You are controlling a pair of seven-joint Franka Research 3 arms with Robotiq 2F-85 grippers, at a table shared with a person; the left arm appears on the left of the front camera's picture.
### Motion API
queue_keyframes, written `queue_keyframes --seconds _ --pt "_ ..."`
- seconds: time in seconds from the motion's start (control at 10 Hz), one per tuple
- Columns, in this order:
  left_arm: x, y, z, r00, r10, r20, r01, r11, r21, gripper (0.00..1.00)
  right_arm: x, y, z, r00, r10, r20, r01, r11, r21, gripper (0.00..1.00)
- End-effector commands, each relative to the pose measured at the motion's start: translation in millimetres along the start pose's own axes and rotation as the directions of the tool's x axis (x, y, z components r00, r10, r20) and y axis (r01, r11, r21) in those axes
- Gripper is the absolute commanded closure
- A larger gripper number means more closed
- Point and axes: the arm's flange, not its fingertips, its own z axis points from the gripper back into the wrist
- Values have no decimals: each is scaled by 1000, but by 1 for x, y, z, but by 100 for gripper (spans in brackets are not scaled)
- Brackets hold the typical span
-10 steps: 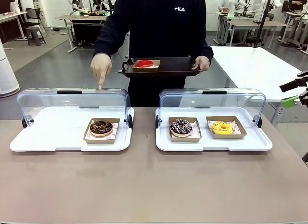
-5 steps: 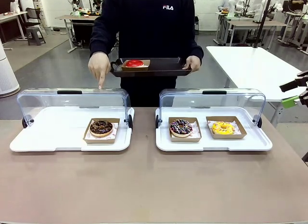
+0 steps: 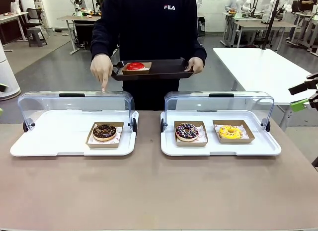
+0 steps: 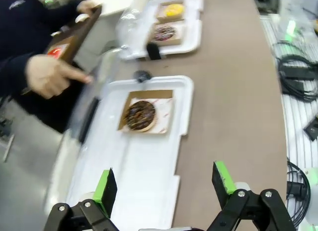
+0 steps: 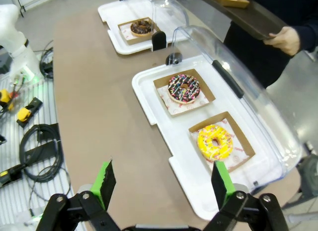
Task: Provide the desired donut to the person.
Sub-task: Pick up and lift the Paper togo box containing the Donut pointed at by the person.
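The person (image 3: 149, 27) stands behind the table and holds a black tray (image 3: 164, 69) with a red donut (image 3: 135, 66). The person's other hand (image 3: 102, 72) points a finger down at the left case, where a chocolate donut (image 3: 104, 131) sits in a cardboard box. In the right case lie a sprinkled chocolate donut (image 3: 187, 131) and a yellow donut (image 3: 230, 131). My left gripper (image 4: 164, 184) hangs open above the left case's near end, short of the chocolate donut (image 4: 140, 115). My right gripper (image 5: 161, 184) is open, hovering off the right case's end near the yellow donut (image 5: 214, 141).
Both white cases (image 3: 64, 141) (image 3: 223, 149) have clear lids (image 3: 74, 104) tipped open toward the person. The brown table (image 3: 149, 191) in front of them is bare. Cables (image 5: 39, 156) lie beside the table. My right gripper (image 3: 304, 96) shows at the far right edge.
The person has stepped a little to picture left, carrying the tray and red donut along; the pointing hand stays over the left case. My right gripper has not moved.
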Motion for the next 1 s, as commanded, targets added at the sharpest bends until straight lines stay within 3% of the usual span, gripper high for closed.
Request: queue_keyframes --seconds 0.0,0.3,0.4,0.6,0.8,0.9 --pt "7 26 -44 986 -150 -69 136 975 -178 0 0 -2 -1 1000 11 28 -11 1000 4 0" --pt "3 16 -136 962 -265 -66 220 895 -388 0 0 -2 -1 1000 11 28 -11 1000 4 0" --pt "-2 10 -162 963 -257 -84 200 885 -420 0 0 -2 -1 1000 11 28 -11 1000 4 0" --pt "-4 8 -208 945 -279 -173 186 890 -416 0 0 -2 -1 1000 11 28 -11 1000 4 0" --pt "10 9 -225 916 -298 -270 189 911 -366 0 0 -2 -1 1000 11 28 -11 1000 4 0" --pt "21 3 -225 953 -265 -145 173 872 -457 0 0 -2 -1 1000 11 28 -11 1000 4 0"
